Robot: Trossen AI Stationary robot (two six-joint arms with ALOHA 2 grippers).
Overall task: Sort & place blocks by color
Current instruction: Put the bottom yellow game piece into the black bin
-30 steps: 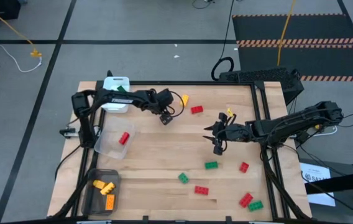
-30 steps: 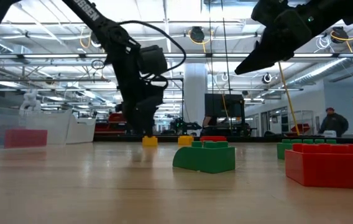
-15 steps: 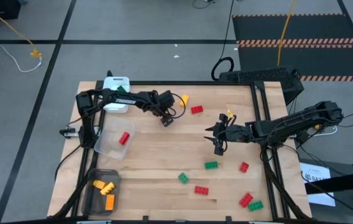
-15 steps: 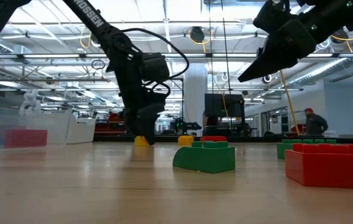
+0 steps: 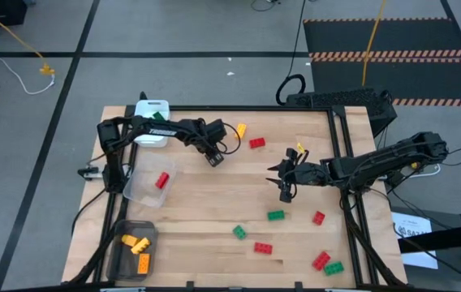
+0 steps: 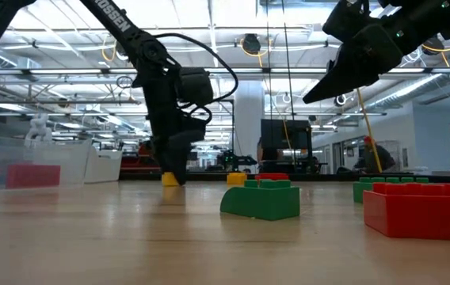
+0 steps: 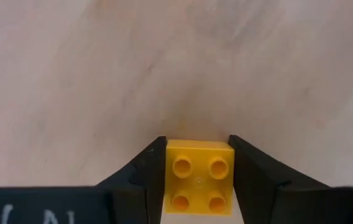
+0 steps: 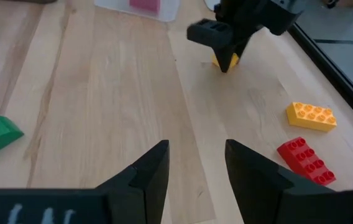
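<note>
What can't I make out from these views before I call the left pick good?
- Lift: the left tool has its fingers against the yellow brick, but in the low view the brick sits right at the table line, so clearance is unclear.
- White tray: contents mostly hidden by the left arm in the high view.
- Right tool: open, nothing between its fingers.

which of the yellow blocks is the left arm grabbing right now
The small square four-stud yellow block, pinched between the left gripper jaws on the table. The longer yellow block lies free beside a red block; other yellow blocks sit in the dark tray.
</note>
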